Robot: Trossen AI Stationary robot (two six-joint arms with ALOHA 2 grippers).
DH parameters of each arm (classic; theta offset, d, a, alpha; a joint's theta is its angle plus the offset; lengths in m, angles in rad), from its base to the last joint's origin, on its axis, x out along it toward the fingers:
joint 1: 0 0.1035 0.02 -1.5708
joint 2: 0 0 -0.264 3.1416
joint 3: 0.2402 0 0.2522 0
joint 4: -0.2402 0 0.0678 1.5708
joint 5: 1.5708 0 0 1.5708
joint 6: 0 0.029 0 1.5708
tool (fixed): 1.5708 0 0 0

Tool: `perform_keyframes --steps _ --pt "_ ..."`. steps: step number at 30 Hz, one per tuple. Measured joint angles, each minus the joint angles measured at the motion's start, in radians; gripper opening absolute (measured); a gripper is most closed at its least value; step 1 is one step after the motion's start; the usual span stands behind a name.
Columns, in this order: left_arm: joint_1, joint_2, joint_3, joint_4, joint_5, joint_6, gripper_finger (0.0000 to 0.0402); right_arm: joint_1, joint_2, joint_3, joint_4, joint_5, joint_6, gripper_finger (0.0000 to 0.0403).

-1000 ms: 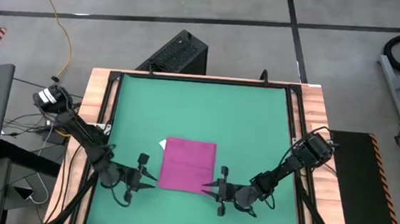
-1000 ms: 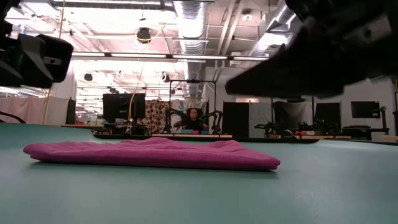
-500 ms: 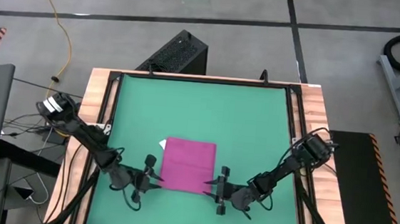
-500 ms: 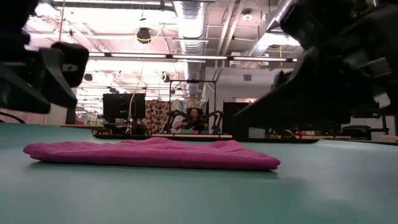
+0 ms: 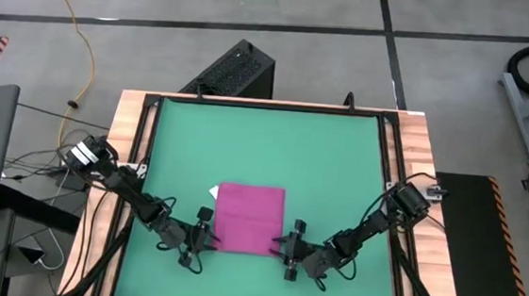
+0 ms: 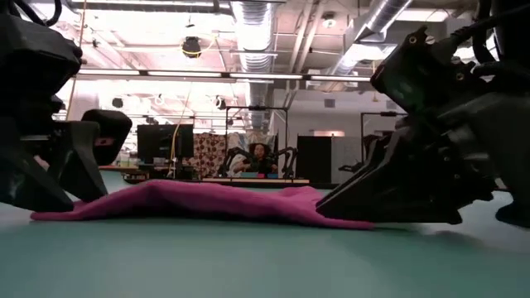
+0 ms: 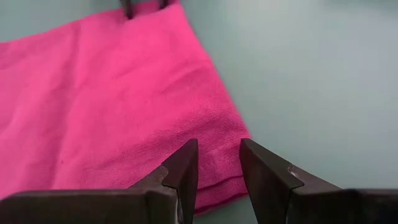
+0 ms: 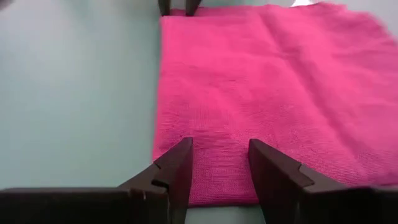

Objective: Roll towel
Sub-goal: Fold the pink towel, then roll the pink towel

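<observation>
From above, the towel [image 5: 248, 219] lies flat on the green table [image 5: 264, 148], left claw [image 5: 203, 237] and right claw [image 5: 287, 252] at its near corners. Low view: those corners sit between released fingers. Wrist views agree. Likely next: clench, then roll away.

**Four cameras, one shared cloth**

The high view looks straight down on the whole table [image 5: 265, 139]. The low view sits at tabletop height, facing level into the room. Each wrist view looks close past its own fingers. All four share the towel [image 5: 248, 218] [image 6: 207, 203] [image 7: 106, 99] [image 8: 261, 93].
</observation>
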State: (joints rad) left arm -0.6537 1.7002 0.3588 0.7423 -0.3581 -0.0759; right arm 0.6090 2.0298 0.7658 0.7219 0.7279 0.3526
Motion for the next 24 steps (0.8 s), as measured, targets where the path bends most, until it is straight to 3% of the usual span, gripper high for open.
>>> perform_keyframes --steps 5,10,18,24 --pt "0.0 0.003 0.0 -0.006 0.036 -0.04 0.0112 0.003 -0.073 -0.002 0.051 0.035 -0.15 0.0187" --pt "0.001 0.003 0.0 -0.006 0.037 -0.042 0.0112 0.015 -0.108 0.004 0.066 0.021 -0.178 0.0192" --pt "0.008 0.003 -0.001 -0.009 0.04 -0.046 0.0112 0.024 -0.023 0.063 0.041 0.0 -0.242 0.0208" --pt "0.008 0.003 -0.001 -0.009 0.04 -0.06 0.0112 0.03 0.07 0.082 0.042 -0.021 -0.169 0.0221"
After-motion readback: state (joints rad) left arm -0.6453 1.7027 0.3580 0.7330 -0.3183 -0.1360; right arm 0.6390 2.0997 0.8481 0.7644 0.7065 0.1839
